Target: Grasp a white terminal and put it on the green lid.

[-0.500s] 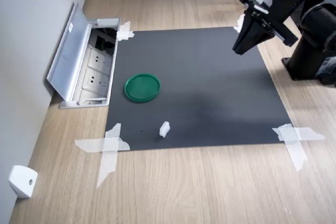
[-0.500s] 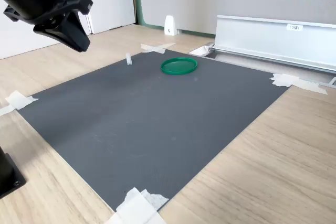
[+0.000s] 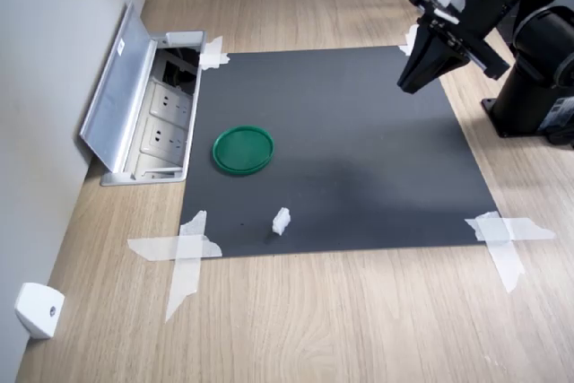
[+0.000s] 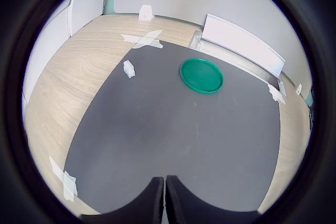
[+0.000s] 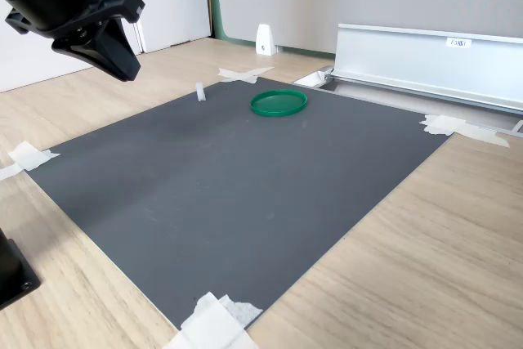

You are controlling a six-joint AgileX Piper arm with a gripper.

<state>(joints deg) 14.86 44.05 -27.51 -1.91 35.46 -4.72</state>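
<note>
The white terminal [image 3: 281, 220] sits on the dark mat [image 3: 359, 150] near the edge closest to the camera in the first exterior view, a little below and to the right of the green lid [image 3: 243, 149] there, clearly apart from it. It's a tiny plastic nub, so I'd guess it weighs basically nothing, is stiff, probably a bit slick, and likely to skitter or tip if I nudge it with one finger first. My plan would be to come straight down and pinch it across its narrower sides, low on the body — I can't make out its exact shape from here, it's too small. Count-wise: one terminal, one green lid, that's it for the task stuff. My gripper [image 3: 411, 81] hangs in the air over the far corner of the mat, well apart from both, and in the wrist view the two fingers [image 4: 149, 203] look pressed together with only a thin slit between them and nothing held — so I'd need to spread them before going in. Around that: four taped mat corners, one open floor socket box [image 3: 148, 114] just beside the mat, and two small white wedge blocks [image 3: 38, 309] by the wall.
</note>
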